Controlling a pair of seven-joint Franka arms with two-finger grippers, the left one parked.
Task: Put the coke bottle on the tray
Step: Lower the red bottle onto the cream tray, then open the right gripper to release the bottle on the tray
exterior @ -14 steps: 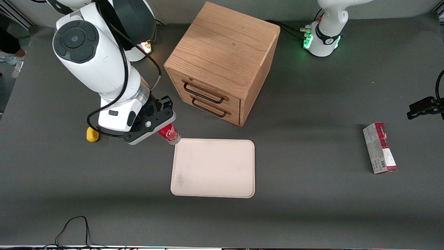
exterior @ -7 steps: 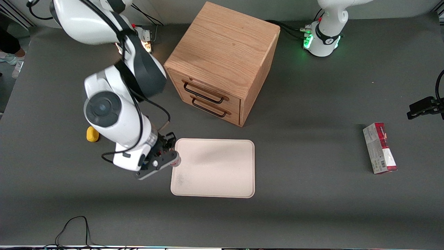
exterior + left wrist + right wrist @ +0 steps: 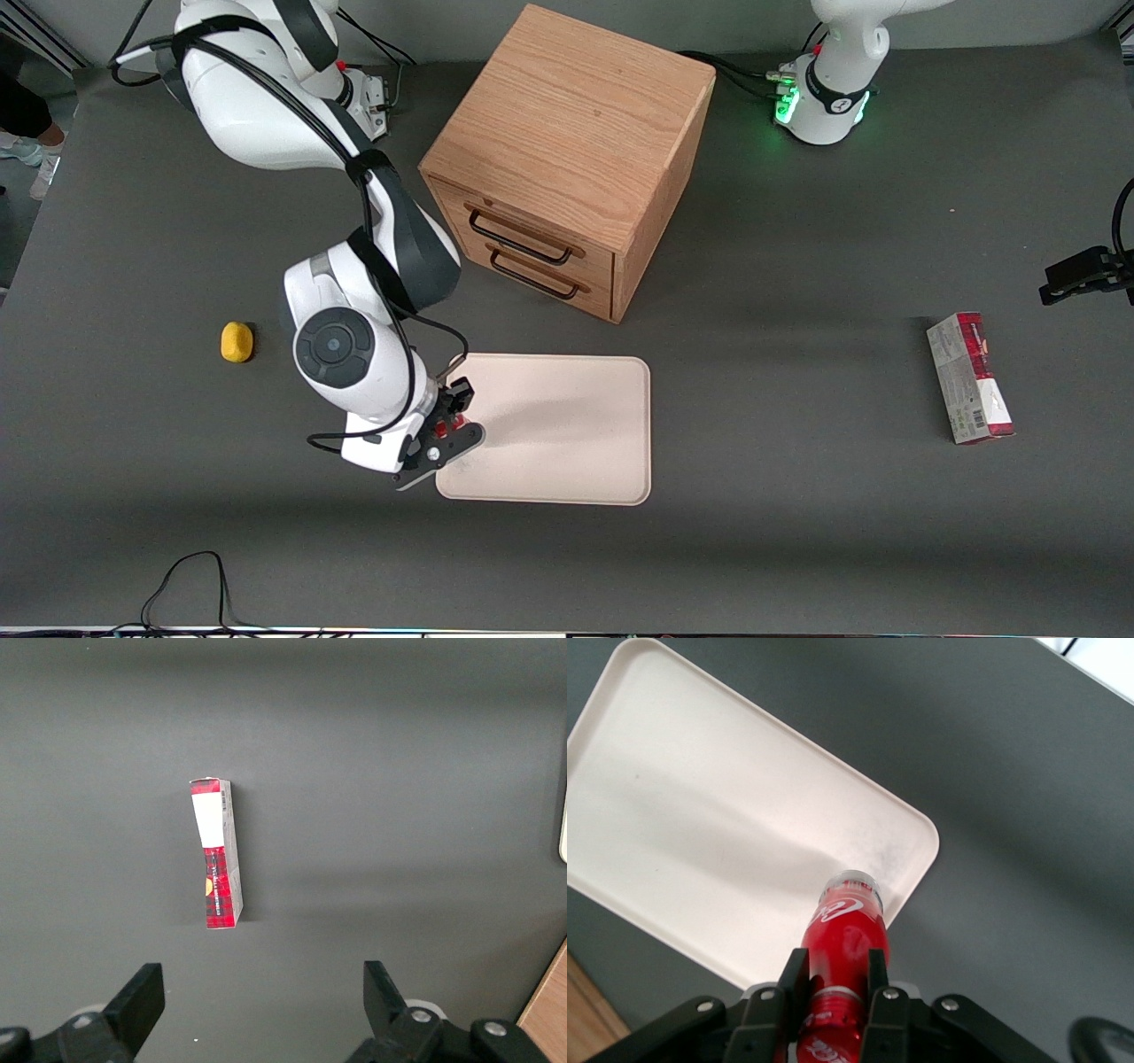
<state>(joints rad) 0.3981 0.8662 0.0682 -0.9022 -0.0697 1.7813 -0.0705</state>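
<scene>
Hand: my hand (image 3: 447,431) is clamped on the coke bottle (image 3: 843,943); in the right wrist view both fingers (image 3: 792,983) press its red body just above the cap end, with the clear base pointing down toward the tray (image 3: 567,443).

Bottle position: held in the air, upright, over the tray's corner that is nearest the front camera and toward the working arm's end of the desk (image 3: 797,549). In the front view I see only a sliver of red between the fingers.

What changed: a second ago the bottle hung just off the tray's back left corner in the front view. Half a second ago it was along the tray's short edge. Now I have it over the tray's rim, above the faint grey smudge (image 3: 888,843).

What it means: I judge the carry nearly done. The bottle is not yet touching the tray, so lowering and release remain.

Next move: I would shift slightly farther in over the tray before lowering, since the base sits close to the rim.

Risk: the bottle is slim and upright, so it could topple or roll off the low rim if released as it is.

Other things: the yellow object (image 3: 236,342) lies well apart from the tray at the working arm's end, and the red-and-grey carton (image 3: 969,377) lies well apart at the parked arm's end.
</scene>
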